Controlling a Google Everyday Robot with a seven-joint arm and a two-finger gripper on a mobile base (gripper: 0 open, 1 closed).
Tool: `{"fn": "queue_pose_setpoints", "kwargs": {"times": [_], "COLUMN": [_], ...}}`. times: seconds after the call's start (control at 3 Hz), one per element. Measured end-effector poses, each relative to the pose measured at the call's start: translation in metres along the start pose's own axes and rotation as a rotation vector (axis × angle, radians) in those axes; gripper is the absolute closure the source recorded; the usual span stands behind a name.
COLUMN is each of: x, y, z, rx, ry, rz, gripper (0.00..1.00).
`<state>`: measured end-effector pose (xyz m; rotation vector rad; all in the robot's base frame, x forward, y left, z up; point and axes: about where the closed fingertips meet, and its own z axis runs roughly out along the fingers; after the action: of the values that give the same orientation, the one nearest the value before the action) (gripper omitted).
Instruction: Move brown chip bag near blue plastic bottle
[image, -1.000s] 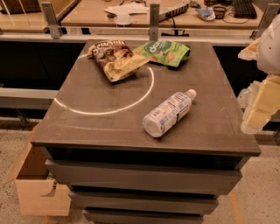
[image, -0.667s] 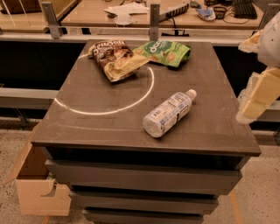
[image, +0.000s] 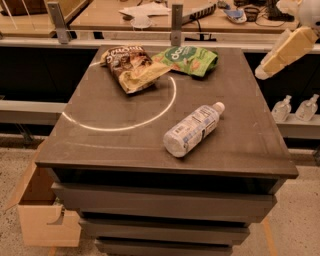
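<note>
The brown chip bag (image: 131, 67) lies crinkled at the back of the dark table (image: 100, 145), left of centre, its pale yellow end pointing right. The blue plastic bottle (image: 192, 129) lies on its side in the front right part of the table, white cap pointing to the back right. My gripper (image: 281, 56), cream-coloured, hangs in the air at the upper right, beyond the table's right edge, well apart from both the bag and the bottle. It holds nothing that I can see.
A green snack bag (image: 190, 59) lies at the back, touching the brown bag's right end. A white arc (image: 125, 122) is drawn on the table. Two small pump bottles (image: 282, 109) stand on a ledge at the right. A cardboard box (image: 45, 215) sits on the floor at the left.
My gripper has risen at the right side of the table, from beside the table's right edge to above its back right corner. The bags and the bottle have not moved.
</note>
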<state>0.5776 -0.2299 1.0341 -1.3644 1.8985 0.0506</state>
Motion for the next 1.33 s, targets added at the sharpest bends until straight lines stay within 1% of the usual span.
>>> {"fn": "queue_pose_setpoints", "kwargs": {"times": [0.33,0.67,1.0,1.33], "x": [-0.008,-0.014,-0.014,-0.028], "y": [-0.019,-0.03,-0.03,-0.026], "z": [0.045,0.097,0.097,0.131], "rx": [-0.027,-0.057,-0.057,-0.024], "ry": [-0.054,-0.085,-0.085,-0.111], "rz": [0.026,0.064,0.064,0.17], "gripper": [0.0,0.0,0.0,0.0]}}
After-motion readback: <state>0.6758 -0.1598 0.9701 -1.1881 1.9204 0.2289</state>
